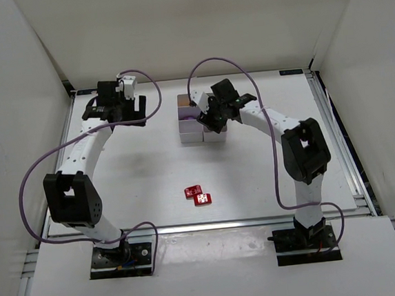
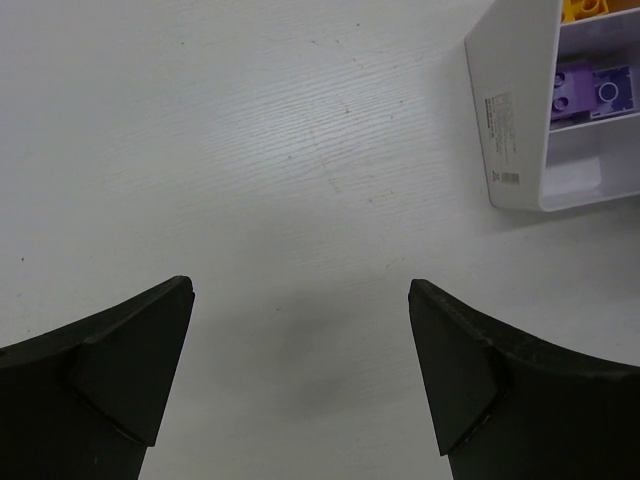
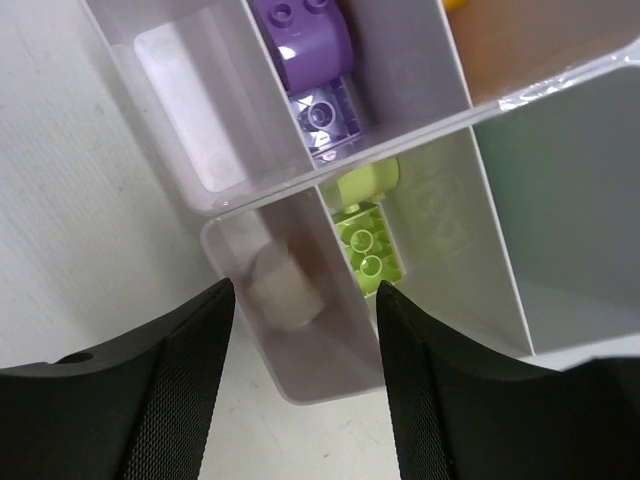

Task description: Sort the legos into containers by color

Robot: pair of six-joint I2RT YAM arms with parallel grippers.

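Observation:
The white containers stand at the table's middle back. My right gripper hovers over their near right part, open and empty. In the right wrist view the open gripper is above a corner box with a pale tan brick, blurred. Lime bricks lie in the box beside it, purple bricks in the one behind. Two red legos lie on the table near the front. My left gripper is open and empty, left of the containers, over bare table.
The left wrist view shows the containers' side wall at upper right, with purple bricks and a yellow brick inside. White walls enclose the table on three sides. Cables loop from both arms.

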